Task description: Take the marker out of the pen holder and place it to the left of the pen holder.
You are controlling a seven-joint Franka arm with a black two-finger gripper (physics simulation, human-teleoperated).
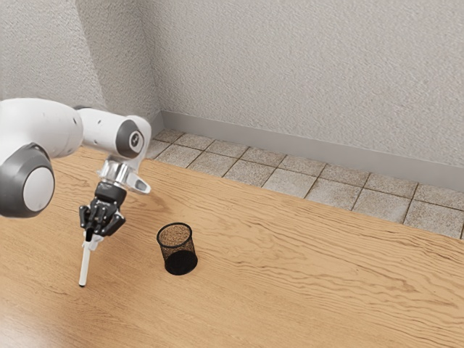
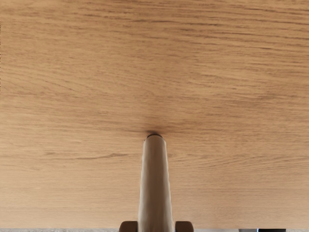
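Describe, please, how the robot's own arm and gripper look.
The arm is white and rounded, with dark grey joint housings, one bearing a large pale disc. A shiny, silvery section leads to the gripper, which is black, with slim, jointed fingers.

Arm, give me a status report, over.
Gripper shut on marker. Marker out of holder, lower end at or just above table. Holder upright, apart from marker, toward the exterior view's right.
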